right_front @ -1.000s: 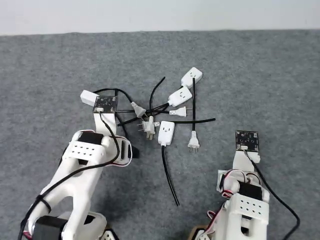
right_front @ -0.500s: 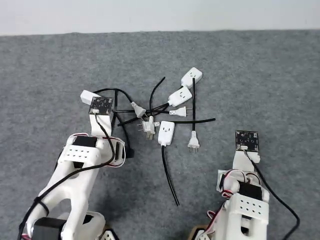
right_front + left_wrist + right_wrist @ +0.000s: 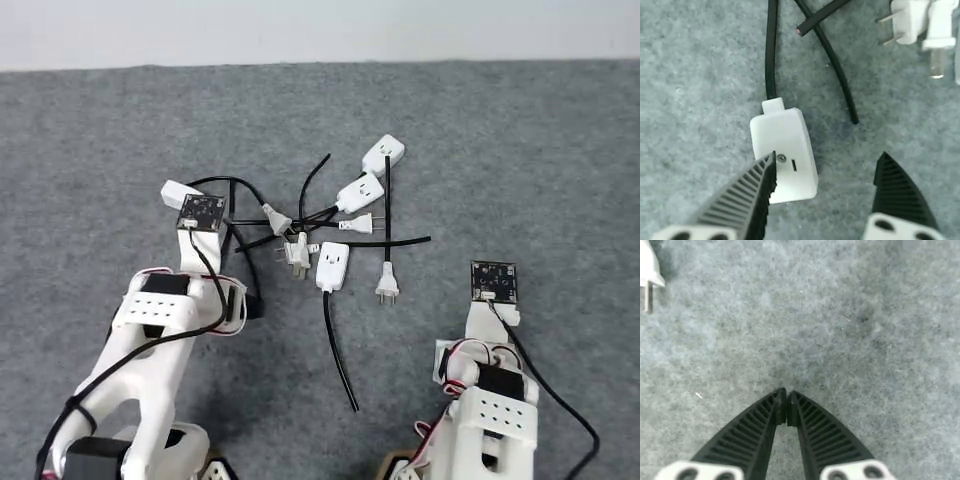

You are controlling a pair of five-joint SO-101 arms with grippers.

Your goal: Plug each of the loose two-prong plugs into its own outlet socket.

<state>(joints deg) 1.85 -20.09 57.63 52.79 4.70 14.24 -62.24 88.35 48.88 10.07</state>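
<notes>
The whole table is covered in fuzzy grey carpet (image 3: 520,140), with a plain white wall (image 3: 320,30) along the far edge.

My left gripper (image 3: 827,160) is spread wide with nothing in it, hanging right over the left socket (image 3: 785,155). That's a white block with a black cord (image 3: 771,50) running out of its far end. One finger (image 3: 757,185) overlaps the socket's near corner, but I can't tell if it's actually touching. From the high view, the left socket (image 3: 180,193) lies hidden beneath my left hand.

Everything else is tangled up mid-table in black cords. There's a far socket (image 3: 383,155), a middle socket (image 3: 360,192) just in front of it, and a near socket (image 3: 332,266) closest to me.

The plugs are all loose on the carpet: a left plug (image 3: 277,218), a centre plug (image 3: 297,250), a small plug (image 3: 358,224) and a right plug (image 3: 387,286).

My right gripper (image 3: 786,400) is pinched closed on nothing, low over bare carpet and well apart from the tangle. The right plug (image 3: 647,270) peeks in at the edge of its wrist view.
</notes>
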